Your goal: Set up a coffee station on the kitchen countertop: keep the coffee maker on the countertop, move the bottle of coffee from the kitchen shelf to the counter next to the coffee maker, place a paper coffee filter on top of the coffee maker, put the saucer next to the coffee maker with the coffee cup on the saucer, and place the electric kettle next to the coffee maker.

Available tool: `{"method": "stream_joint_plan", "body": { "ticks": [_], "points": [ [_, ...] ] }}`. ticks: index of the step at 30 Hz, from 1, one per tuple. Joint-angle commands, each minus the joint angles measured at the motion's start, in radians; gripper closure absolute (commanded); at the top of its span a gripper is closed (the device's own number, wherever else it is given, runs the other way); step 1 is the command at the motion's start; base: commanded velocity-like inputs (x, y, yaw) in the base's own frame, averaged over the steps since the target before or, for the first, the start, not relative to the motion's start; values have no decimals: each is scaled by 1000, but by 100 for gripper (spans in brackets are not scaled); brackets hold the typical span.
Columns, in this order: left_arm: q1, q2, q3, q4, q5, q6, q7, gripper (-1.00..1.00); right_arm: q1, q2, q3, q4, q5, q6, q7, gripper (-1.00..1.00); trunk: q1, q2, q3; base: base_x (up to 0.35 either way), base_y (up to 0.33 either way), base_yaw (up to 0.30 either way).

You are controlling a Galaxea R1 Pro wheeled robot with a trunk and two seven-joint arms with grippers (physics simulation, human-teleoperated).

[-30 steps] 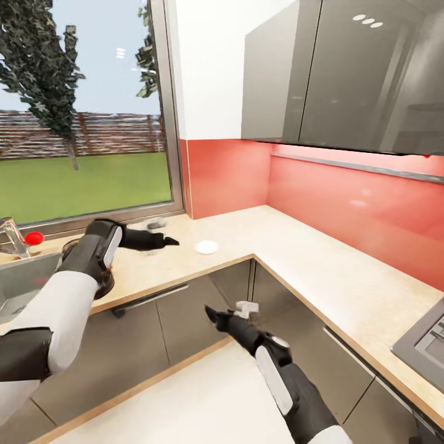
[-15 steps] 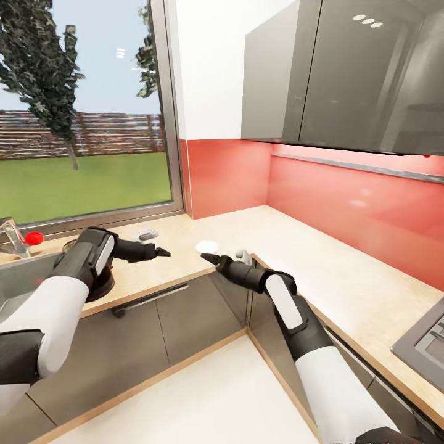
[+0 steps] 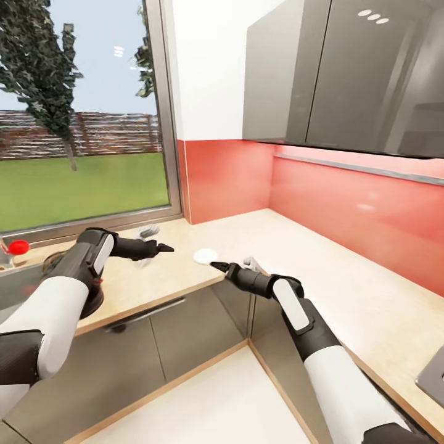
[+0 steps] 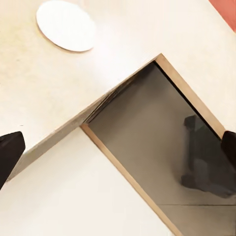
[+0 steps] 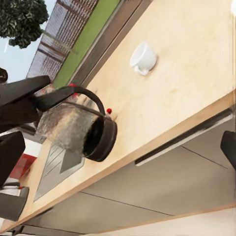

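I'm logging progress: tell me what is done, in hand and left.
Done: the saucer lies on the countertop, and the coffee maker stands there too. In hand: nothing; both the left gripper and right gripper are open and empty. Left: the coffee cup sits on the counter, not on the saucer; bottle, filter and kettle remain.

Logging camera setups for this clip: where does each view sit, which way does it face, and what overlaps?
Head view: from the robot's head, down over the beige L-shaped countertop; both arms show.
Left wrist view: near the left gripper, facing the flat round white saucer and grey cabinet front; dark fingertips at the edges.
Right wrist view: along the counter at the glass coffee carafe and white cup.
Shared: the saucer, head and left wrist.
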Motion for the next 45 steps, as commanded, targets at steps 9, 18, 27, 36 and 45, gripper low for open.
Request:
{"method": "stream_joint_plan", "body": {
  "ticks": [9,18,27,36,45],
  "points": [
    [-1,-2,1,0,37,6,0,-100,-1,-8,1,4,7,6,4,-100,1,-2,-2,337,0,0],
    [0,-2,-1,2,55,6,2,-100,-1,-8,2,5,8,7,4,-100,1,-2,-2,337,0,-132],
    [1,-4,-1,4,55,6,1,-100,-1,-8,5,13,9,8,3,-100,1,-2,-2,337,0,-21],
    [28,-7,-1,4,54,1,1,-100,0,-8,8,103,9,7,5,-100,1,-2,-2,291,0,0],
    [51,-4,-1,8,51,-23,4,-100,0,-8,9,112,9,8,5,-100,1,-2,-2,48,0,0]
  ]
}}
